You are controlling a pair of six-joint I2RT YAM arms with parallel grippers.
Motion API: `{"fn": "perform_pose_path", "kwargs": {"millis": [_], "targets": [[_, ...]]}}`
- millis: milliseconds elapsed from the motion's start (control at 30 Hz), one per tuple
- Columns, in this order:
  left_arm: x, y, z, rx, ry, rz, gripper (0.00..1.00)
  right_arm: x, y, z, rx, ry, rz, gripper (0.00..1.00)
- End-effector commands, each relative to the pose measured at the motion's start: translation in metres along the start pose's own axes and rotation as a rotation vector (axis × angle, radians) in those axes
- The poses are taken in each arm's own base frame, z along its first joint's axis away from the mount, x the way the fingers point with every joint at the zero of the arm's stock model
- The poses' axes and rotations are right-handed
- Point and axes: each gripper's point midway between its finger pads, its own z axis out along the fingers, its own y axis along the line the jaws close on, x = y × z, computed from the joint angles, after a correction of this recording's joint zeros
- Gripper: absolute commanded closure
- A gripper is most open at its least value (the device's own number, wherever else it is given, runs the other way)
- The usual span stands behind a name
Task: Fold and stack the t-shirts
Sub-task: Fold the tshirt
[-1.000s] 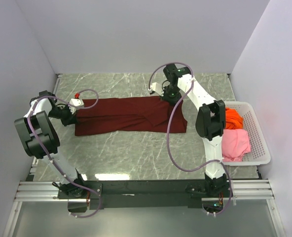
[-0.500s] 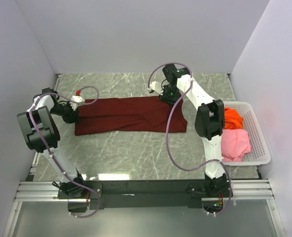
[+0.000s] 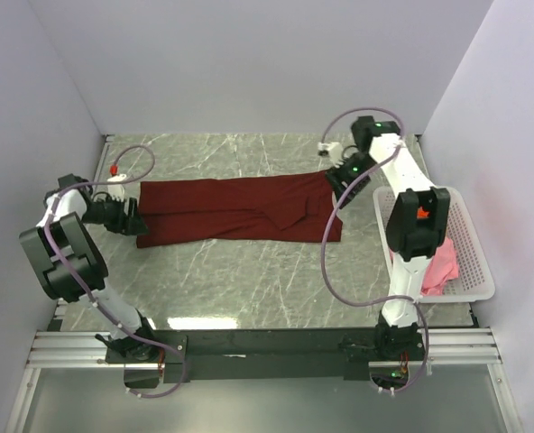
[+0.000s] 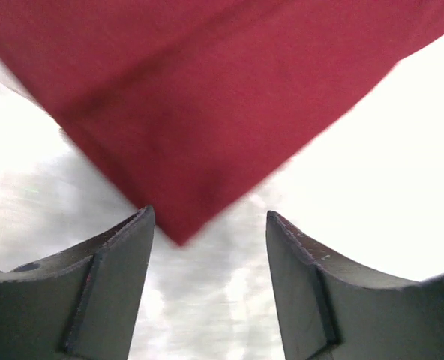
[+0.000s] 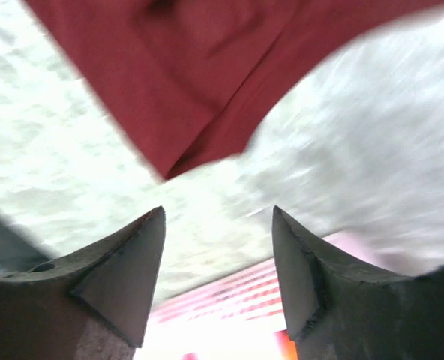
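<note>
Maroon t-shirt [image 3: 231, 209] looks half-folded as a long band on the surface [image 3: 249, 271], left fingers [image 4: 94, 292] and right fingers [image 5: 109, 277] wide and empty at its ends, pink t-shirt [image 3: 440, 263] waiting in the basket [image 3: 479, 257]

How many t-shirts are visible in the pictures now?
2. The maroon t-shirt lies spread on the table; the pink t-shirt is in the basket. The right arm may hide another there.
</note>
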Motion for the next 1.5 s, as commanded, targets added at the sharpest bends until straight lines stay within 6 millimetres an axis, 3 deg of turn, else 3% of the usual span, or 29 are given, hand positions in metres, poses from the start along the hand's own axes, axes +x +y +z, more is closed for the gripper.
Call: {"fn": "perform_pose_path", "kwargs": {"millis": [0, 100, 267, 533, 967, 1467], "targets": [[0.004, -0.020, 0.006, 0.031, -0.025, -0.248, 0.35, 0.015, 0.034, -0.001, -0.202, -0.036, 0.255, 0.36], [0.014, -0.018, 0.010, 0.019, -0.013, -0.377, 0.36, 0.018, 0.033, 0.007, -0.287, -0.050, 0.374, 0.41], [0.018, -0.011, 0.003, -0.050, -0.031, -0.464, 0.35, 0.027, 0.037, 0.029, -0.334, -0.026, 0.417, 0.42], [0.034, 0.000, 0.008, -0.105, 0.013, -0.535, 0.34, 0.041, 0.034, 0.052, -0.366, 0.039, 0.441, 0.36], [0.036, 0.010, 0.019, -0.087, 0.033, -0.587, 0.39, 0.051, 0.043, 0.064, -0.423, 0.085, 0.479, 0.39], [0.017, 0.010, 0.015, -0.064, -0.025, -0.555, 0.57, 0.047, 0.043, 0.068, -0.458, 0.090, 0.491, 0.55]]}}
